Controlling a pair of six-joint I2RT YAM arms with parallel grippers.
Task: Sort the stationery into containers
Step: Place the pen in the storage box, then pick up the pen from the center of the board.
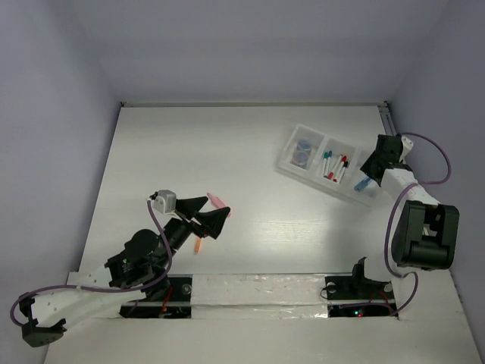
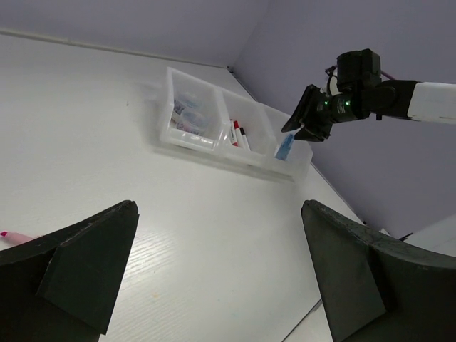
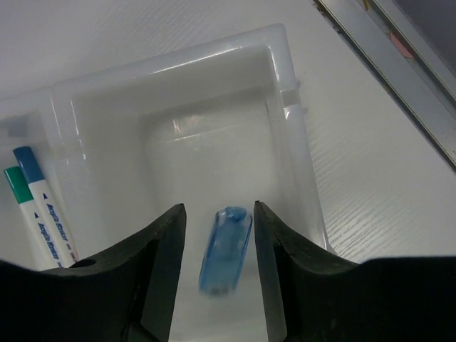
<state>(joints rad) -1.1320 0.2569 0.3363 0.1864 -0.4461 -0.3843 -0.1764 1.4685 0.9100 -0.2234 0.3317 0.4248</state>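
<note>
The short blue piece (image 3: pixel 226 249) is judged to be light, rigid plastic with a smooth, rounded body. It is likely to slip or roll if pinched near an end, so it is best taken across its middle, on its long sides, with modest force. No fragility is suggested.

In the right wrist view, the piece is seen between the fingers of the right gripper (image 3: pixel 217 208), above the end compartment of the tray (image 3: pixel 285 85), the one farthest from the discs (image 1: pixel 305 149). A narrow gap is visible on each side of the piece, so neither finger is seen touching it. Its outline is blurred, and it is judged to be let go rather than gripped. The jaws are parted only a little wider than the piece. In the left wrist view, the piece is seen just below the fingertips and level with the tray's rim.

The pens (image 3: pixel 35 206) are lying in the tray's middle compartment, beside the one under the blue piece.

The left gripper (image 2: pixel 219 206) is held well apart from the tray, out over the table. Its jaws are spread wide, and nothing is held or touched between them. A pink piece (image 1: pixel 217 199) and an orange piece (image 1: pixel 198 246) are lying close to it, far from the tray, and are not yet sorted.
</note>
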